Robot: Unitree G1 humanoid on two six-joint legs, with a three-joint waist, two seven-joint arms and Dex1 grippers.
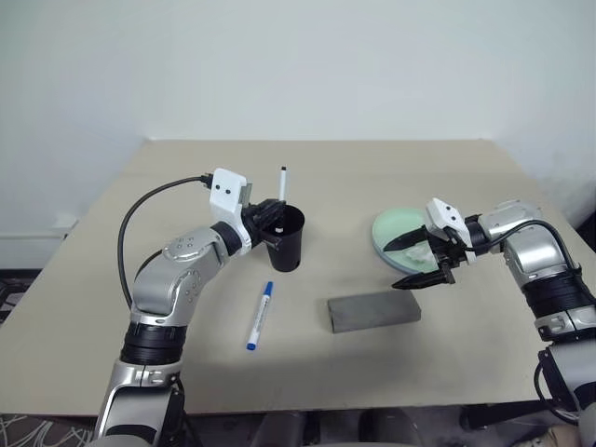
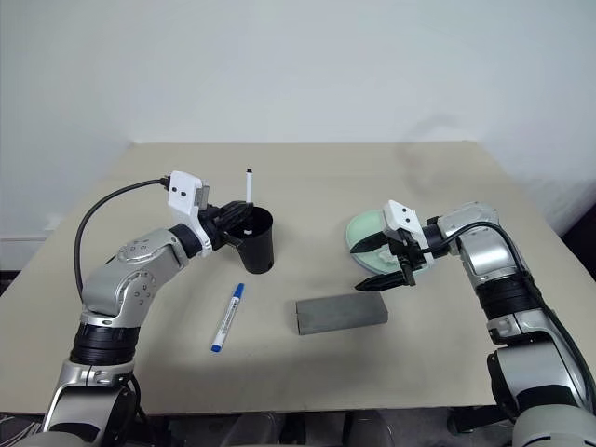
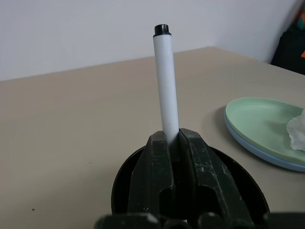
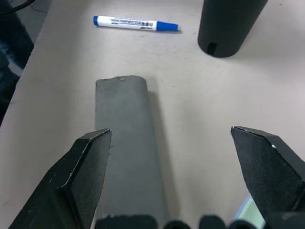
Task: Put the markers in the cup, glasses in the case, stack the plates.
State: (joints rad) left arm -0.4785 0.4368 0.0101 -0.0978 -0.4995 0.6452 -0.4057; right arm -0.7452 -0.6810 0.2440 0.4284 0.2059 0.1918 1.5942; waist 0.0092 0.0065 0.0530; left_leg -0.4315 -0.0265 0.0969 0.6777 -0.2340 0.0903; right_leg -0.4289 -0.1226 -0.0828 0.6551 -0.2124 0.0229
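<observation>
Counter (image 1: pixel 419 186): pale beige top, carrying all items.

Cup (image 1: pixel 285 244): black tumbler, upright, left of the counter's centre.

Black marker (image 1: pixel 283 184): white barrel with black end up, standing upright over the cup's mouth, lower part between the left fingers. In the left wrist view the barrel (image 3: pixel 166 90) rises from the narrow slot between the two fingers (image 3: pixel 159 181), which press on it from either side just above the cup's rim.

Left gripper (image 1: pixel 271 217): at the cup's mouth, fingers clamped on the black marker.

Blue marker (image 1: pixel 260 316): lying flat on the counter, in front of the cup toward the near edge, apart from cup and case, cap end pointing toward the cup.

Case (image 1: pixel 374 310): grey, lid closed, lying flat near the counter's centre, right of the blue marker. In the right wrist view it (image 4: pixel 127 143) lies ahead of the right fingers, nearer one finger (image 4: pixel 86 167) than the other, touched by neither.

Plates (image 1: pixel 388 230): mint green one stacked on light blue one, right of centre, with a crumpled white tissue (image 3: pixel 297 132) on top.

Right gripper (image 1: pixel 426 260): over the near rim of the plates, just beyond the case's right end, fingers spread wide with nothing between them.
</observation>
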